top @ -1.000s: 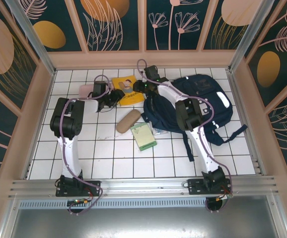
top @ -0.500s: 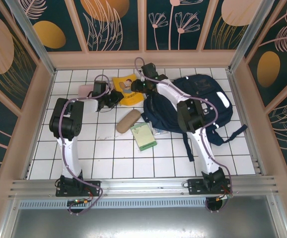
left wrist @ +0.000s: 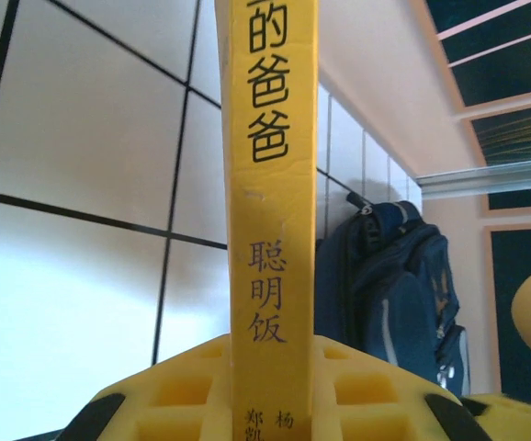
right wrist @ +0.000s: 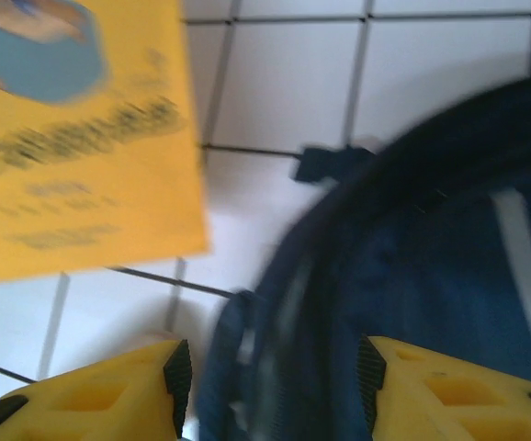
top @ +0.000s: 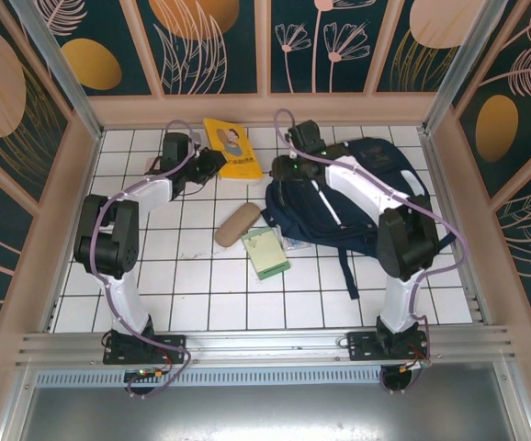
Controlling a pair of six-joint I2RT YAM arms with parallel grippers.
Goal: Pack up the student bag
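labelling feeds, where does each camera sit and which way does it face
top external: above, behind the bases, looking down on the table; left arm, right arm.
left wrist: looks along the yellow book held in the left end effector.
right wrist: looks down at the student bag past the right end effector.
shared: book and bag in all.

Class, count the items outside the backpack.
5: yellow book in the left gripper, tan pouch mid-table, green notebook beside the backpack, clear plastic packet next to it, pink item behind the left gripper. Others may be hidden.
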